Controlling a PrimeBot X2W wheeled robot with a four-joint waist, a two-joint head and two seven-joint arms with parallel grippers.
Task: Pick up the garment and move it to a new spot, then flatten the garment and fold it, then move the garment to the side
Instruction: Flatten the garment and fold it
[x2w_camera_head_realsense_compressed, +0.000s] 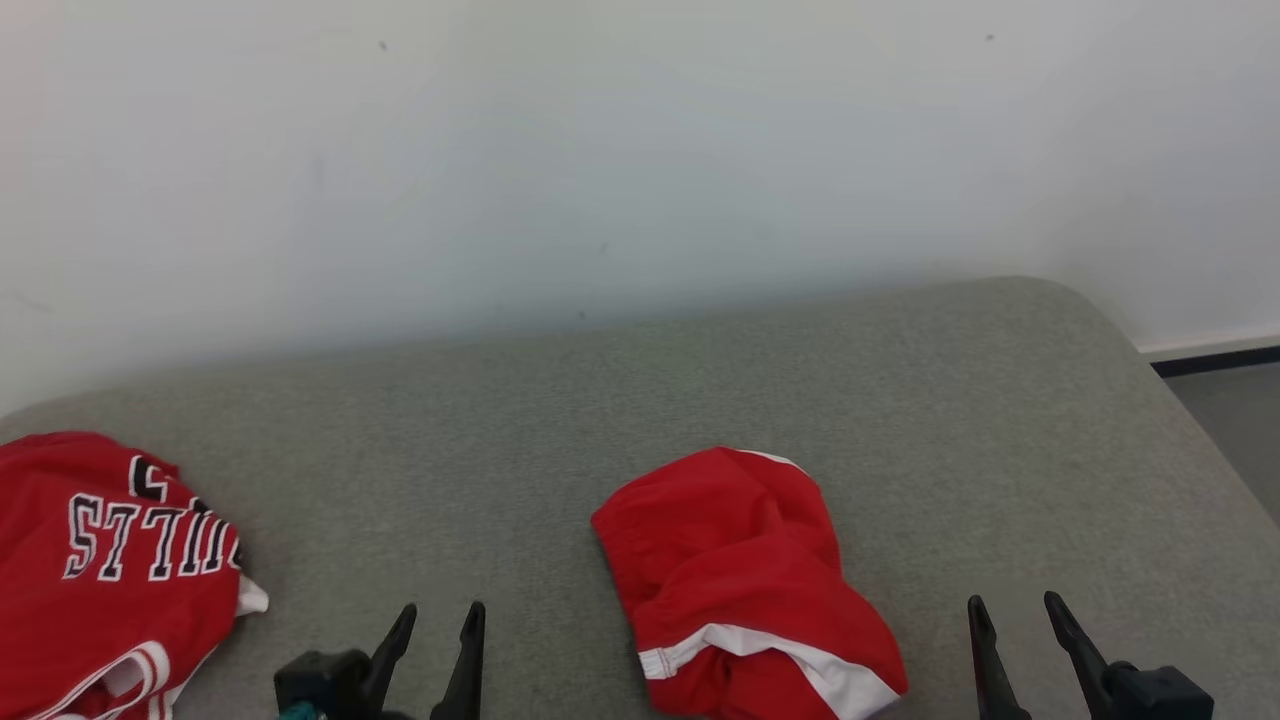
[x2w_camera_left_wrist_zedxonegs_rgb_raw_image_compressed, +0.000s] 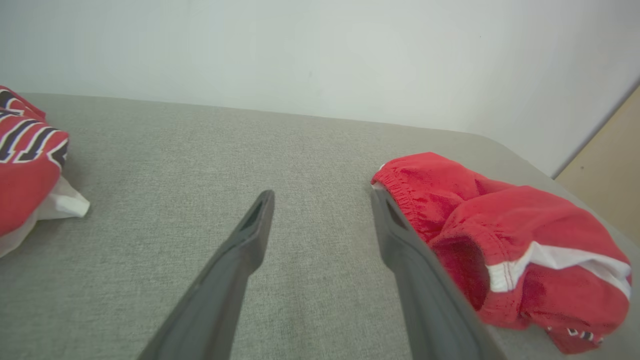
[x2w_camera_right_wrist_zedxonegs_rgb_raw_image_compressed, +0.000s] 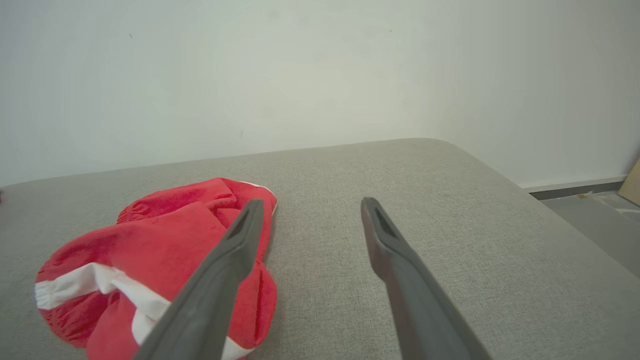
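**benchwatcher:** what's the layout, going from the left?

**foldfan:** measuring everything off the red shorts (x2w_camera_head_realsense_compressed: 730, 560), since they're crumpled in a heap mid-front on the grey tabletop (x2w_camera_head_realsense_compressed: 900, 400), white stripe along the near hem, elastic waistband facing left. Well off to their left there's a red jersey (x2w_camera_head_realsense_compressed: 100, 560) bunched up at the table's edge, black-and-white lettering upside down. Closer in, still left of the shorts, the left gripper (x2w_camera_head_realsense_compressed: 444, 606) hangs with its two dark fingers spread apart, nothing between them, not touching the cloth.

**benchwatcher:** and the other side?

**foldfan:** right gripper (x2w_camera_head_realsense_compressed: 1013, 598) is off to the right of the shorts; fingers parted too, empty, bare fabric surface under them. So the shorts lie between the two grippers, with neither on them; behind the shorts it's just a plain pale wall (x2w_camera_head_realsense_compressed: 600, 150).
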